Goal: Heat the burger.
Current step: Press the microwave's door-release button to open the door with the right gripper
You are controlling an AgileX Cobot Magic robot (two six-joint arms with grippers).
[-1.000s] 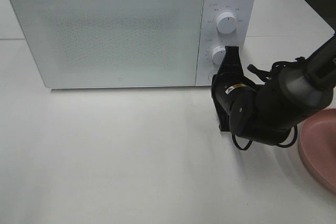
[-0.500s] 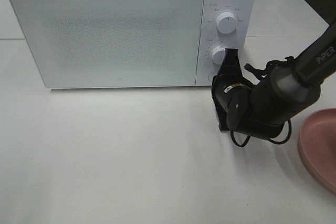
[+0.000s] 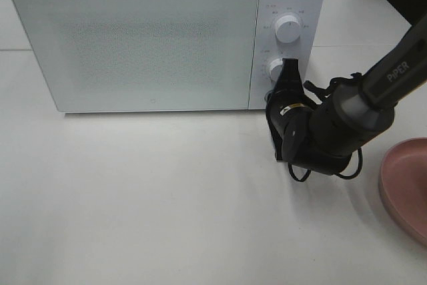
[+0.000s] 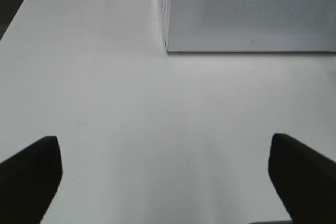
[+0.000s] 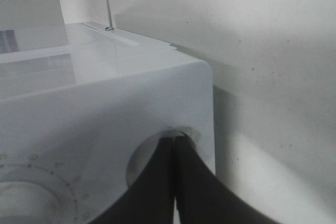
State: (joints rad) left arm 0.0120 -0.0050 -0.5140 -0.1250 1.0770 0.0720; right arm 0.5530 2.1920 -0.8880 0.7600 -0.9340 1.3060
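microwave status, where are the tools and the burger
Right tool shut, at the round button on the microwave panel. Left tool open over the table. Burger not in view; microwave closed.

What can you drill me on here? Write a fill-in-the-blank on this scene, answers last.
1. The white microwave has its door ____.
2. The right gripper, jaws ____, has its tips at the round button below the two knobs.
3. The left gripper is ____ above the table.
4. The plate at the table's right edge is ____.
Answers: closed; shut; open; pink.
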